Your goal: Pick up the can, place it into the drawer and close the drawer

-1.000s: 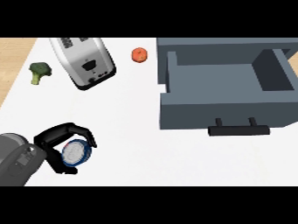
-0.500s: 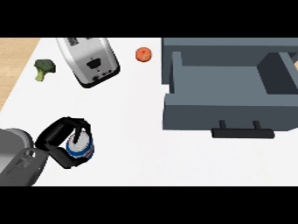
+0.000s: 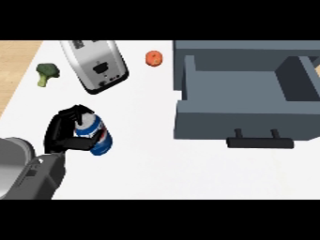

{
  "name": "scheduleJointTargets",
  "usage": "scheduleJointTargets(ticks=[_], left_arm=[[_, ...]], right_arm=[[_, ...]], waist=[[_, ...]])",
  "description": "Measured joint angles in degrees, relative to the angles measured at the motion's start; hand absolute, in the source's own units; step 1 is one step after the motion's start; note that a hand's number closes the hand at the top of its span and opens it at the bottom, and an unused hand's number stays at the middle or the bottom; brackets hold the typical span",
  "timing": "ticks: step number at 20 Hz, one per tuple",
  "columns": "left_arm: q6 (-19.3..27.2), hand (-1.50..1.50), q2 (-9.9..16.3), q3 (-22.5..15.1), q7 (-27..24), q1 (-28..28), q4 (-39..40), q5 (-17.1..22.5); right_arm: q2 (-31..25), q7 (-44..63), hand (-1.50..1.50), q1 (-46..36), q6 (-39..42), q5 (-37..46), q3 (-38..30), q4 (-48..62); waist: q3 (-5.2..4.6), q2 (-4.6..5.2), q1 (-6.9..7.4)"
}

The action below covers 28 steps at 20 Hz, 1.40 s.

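Clutter is spread along the far side of the white counter (image 3: pixel 155 159): a silver toaster (image 3: pixel 95 65) is laid at a slant, a piece of broccoli (image 3: pixel 46 72) is seen to its left near the counter's left edge, and a small orange-red round item (image 3: pixel 154 58) is found between the toaster and the drawer. The grey drawer (image 3: pixel 249 101) is pulled open at the right, its inside bare, with a dark handle (image 3: pixel 259 140) on its front panel facing the near edge. Open counter is seen between the can and the drawer, with nothing lying across it. The blue and white can (image 3: pixel 93 133) is held at the left of the counter, well apart from the drawer. The left hand (image 3: pixel 65 131) is curled round the can, black fingers wrapped over its top and side. The grey forearm (image 3: pixel 24 168) is brought in from the lower left corner, angled up toward the toaster.
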Motion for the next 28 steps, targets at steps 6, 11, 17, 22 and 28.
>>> scheduleJointTargets(ticks=[6, 11, 17, 22, 28], left_arm=[[8.3, 1.5, -2.2, -3.0, 10.6, 2.3, -16.6, -1.9], [14.3, 1.5, -3.5, -6.1, 20.3, -0.5, -27.7, -5.0], [18.7, 1.5, -5.6, -8.2, 31.9, -7.8, -33.3, -8.4], [22.1, 1.5, -9.1, -10.1, 38.2, -15.4, -32.8, -12.4], [24.9, 1.5, -12.3, -10.3, 43.3, -25.9, -29.1, -16.6]], right_arm=[[0.5, 1.3, -1.5, 0.6, 0.1, 0.0, 0.0, -2.1], [0.5, 0.8, -1.5, 0.6, 0.8, -0.2, -0.5, -2.0], [0.0, 2.2, -1.5, -0.8, 1.0, -1.4, -2.0, -2.4], [0.7, 2.1, -1.5, -0.2, 1.4, -1.3, -1.9, -2.9], [0.8, 1.2, -1.5, -0.8, 1.9, -0.8, -2.5, -1.4]], waist=[[-0.04, 0.08, -0.36], [-0.06, 0.11, -0.62], [-0.08, 0.23, -0.95], [-0.09, 0.29, -1.22], [-0.07, 0.36, -1.4]])
